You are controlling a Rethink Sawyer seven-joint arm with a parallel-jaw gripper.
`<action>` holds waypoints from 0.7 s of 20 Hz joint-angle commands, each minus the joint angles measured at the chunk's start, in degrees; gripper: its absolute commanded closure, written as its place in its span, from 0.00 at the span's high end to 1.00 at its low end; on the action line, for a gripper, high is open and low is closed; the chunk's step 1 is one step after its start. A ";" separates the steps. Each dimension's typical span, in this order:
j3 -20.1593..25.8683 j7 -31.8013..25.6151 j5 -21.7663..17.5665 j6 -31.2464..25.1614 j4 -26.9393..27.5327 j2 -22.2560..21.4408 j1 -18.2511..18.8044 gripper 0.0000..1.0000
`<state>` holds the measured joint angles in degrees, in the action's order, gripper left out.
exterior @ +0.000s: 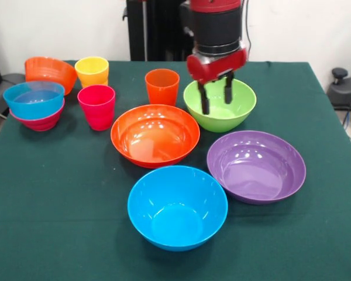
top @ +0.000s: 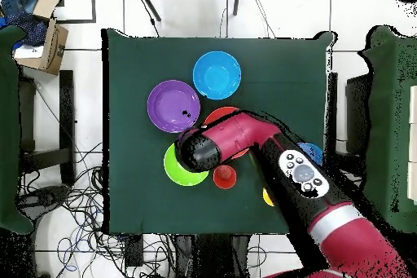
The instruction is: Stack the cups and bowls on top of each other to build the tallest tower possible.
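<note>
My gripper (exterior: 216,96) is open and empty, its fingers hanging over the lime green bowl (exterior: 221,111). In the overhead view the arm's wrist (top: 198,151) covers the gripper and part of the green bowl (top: 181,173). The large orange bowl (exterior: 155,134), purple bowl (exterior: 256,165) and blue bowl (exterior: 177,206) sit apart, open side up. The orange cup (exterior: 162,86), red-pink cup (exterior: 96,106) and yellow cup (exterior: 92,71) stand upright. The translucent blue bowl (exterior: 34,98) is nested in the magenta bowl (exterior: 40,122). The translucent orange bowl (exterior: 50,72) lies tilted at the far left.
The green tablecloth (exterior: 58,199) covers the table. The robot's pedestal (exterior: 155,29) stands behind the table's far edge. In the overhead view, chairs and cables surround the table and a cardboard box (top: 42,42) sits at the upper left.
</note>
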<state>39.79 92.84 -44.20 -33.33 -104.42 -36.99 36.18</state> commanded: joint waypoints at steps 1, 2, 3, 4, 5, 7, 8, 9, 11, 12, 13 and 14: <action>-4.37 4.24 0.83 -3.47 -1.82 -0.27 -4.73 1.00; -5.00 4.65 0.54 -3.05 -1.86 -0.09 -5.47 1.00; -5.64 5.06 0.26 -2.63 -1.90 0.09 -6.20 1.00; -6.28 5.47 -0.02 -2.20 -1.95 0.28 -6.94 1.00; -6.90 5.82 -0.40 -1.99 -1.90 0.55 -7.68 1.00; -8.07 6.45 -1.02 -1.45 -1.81 1.00 -9.01 1.00; -8.87 6.95 -1.52 -1.06 -1.73 1.34 -9.90 1.00; -9.42 7.03 -1.69 -0.88 -1.63 1.58 -10.40 1.00; -10.95 7.92 -2.18 0.28 -1.81 1.86 -11.52 1.00; -12.08 9.61 -1.92 1.34 -2.10 1.68 -12.17 1.00; -13.21 11.30 -1.65 2.40 -2.39 1.50 -12.82 1.00; -14.61 13.53 -0.73 2.68 -2.55 1.17 -13.57 1.00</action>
<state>33.75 93.05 -43.57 -33.25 -104.42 -37.56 26.42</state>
